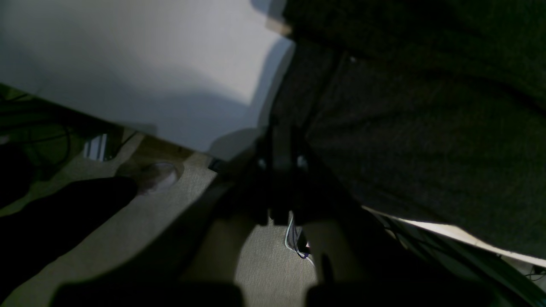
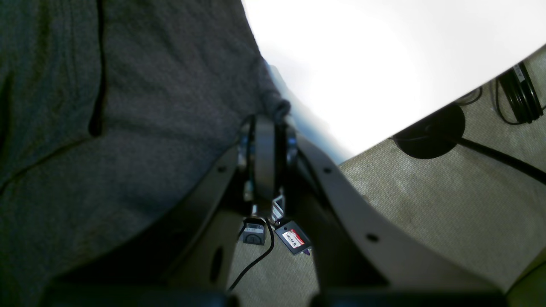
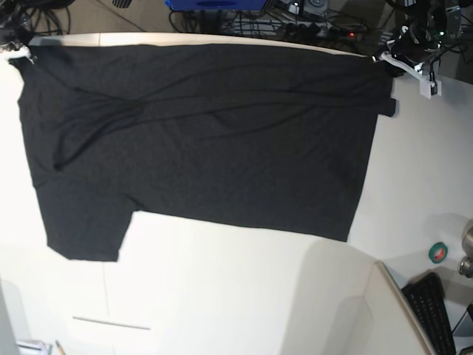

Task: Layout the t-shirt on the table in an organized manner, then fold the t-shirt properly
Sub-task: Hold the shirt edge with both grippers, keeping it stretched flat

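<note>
The black t-shirt (image 3: pixel 207 140) lies spread across the far half of the white table (image 3: pixel 244 288), with one sleeve pointing toward the near left. Diagonal creases cross its upper part. My left gripper (image 3: pixel 386 59) is shut on the shirt's far right corner. In the left wrist view its closed fingers (image 1: pixel 279 145) sit at the t-shirt's (image 1: pixel 405 128) edge beside bare table (image 1: pixel 128 64). My right gripper (image 3: pixel 16 53) is at the far left corner. In the right wrist view it (image 2: pixel 266 123) is shut on a bunched bit of t-shirt (image 2: pixel 128 106) by the table (image 2: pixel 384 55) edge.
A green tape roll (image 3: pixel 438 253) and a black keyboard (image 3: pixel 432 310) sit at the near right. Cables and equipment (image 3: pixel 295 15) crowd the space beyond the far edge. Carpet floor with a shoe (image 1: pixel 158 177) and cords (image 2: pixel 516 94) shows below the table edge.
</note>
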Robot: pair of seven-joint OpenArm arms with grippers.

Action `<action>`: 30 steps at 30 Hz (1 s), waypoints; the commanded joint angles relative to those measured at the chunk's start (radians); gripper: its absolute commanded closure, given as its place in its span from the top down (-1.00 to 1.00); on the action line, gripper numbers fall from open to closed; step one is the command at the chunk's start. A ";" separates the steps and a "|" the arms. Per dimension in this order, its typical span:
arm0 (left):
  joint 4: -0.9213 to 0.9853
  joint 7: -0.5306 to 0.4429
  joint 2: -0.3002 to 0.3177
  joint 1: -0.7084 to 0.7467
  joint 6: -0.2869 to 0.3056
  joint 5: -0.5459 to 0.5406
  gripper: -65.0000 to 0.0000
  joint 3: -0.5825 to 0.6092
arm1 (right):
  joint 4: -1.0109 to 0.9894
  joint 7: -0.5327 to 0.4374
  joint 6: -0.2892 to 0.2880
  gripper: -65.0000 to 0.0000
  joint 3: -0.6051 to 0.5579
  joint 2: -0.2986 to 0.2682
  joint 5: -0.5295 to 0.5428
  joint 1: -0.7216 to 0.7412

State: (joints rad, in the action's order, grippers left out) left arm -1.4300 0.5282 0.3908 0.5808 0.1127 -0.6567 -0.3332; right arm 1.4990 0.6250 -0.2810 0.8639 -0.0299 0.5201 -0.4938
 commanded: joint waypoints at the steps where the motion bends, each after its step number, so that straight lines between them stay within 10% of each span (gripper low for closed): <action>1: -0.012 -0.012 0.013 0.005 0.003 -0.002 -1.00 -0.008 | 0.015 -0.017 -0.004 -1.00 0.005 -0.014 0.007 -0.004; 7: -0.013 -0.012 0.017 0.005 0.003 -0.002 -1.00 -0.008 | 0.016 -0.017 -0.004 -1.00 0.005 -0.014 0.007 -0.009; 10: -0.013 -0.012 0.017 0.005 0.003 -0.002 -1.00 -0.010 | 0.019 -0.017 -0.004 -0.12 0.007 -0.014 0.010 -0.010; 12: -0.013 -0.012 0.017 0.005 0.003 -0.002 -0.52 -0.011 | 0.024 -0.017 -0.004 0.24 0.010 -0.014 0.012 -0.022; 18: -0.076 -0.012 0.007 0.029 0.003 -0.008 0.69 -0.168 | 0.065 -0.024 -0.004 0.19 0.013 -0.015 0.012 -0.035; 23: -0.140 -0.012 0.007 0.037 0.003 -0.008 0.71 -0.298 | 0.111 -0.040 -0.004 0.19 0.013 -0.048 0.007 0.013; 30: -0.139 -0.012 -0.013 0.032 0.003 -0.012 0.52 -0.310 | -0.139 -0.087 -0.004 0.20 -0.102 -0.249 0.004 0.310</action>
State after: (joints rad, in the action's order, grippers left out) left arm -1.5539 0.5304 0.3656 0.6033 0.1097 -0.6609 -0.6350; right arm 1.3388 0.5552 -0.2859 0.7525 -0.2691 0.5198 -0.1768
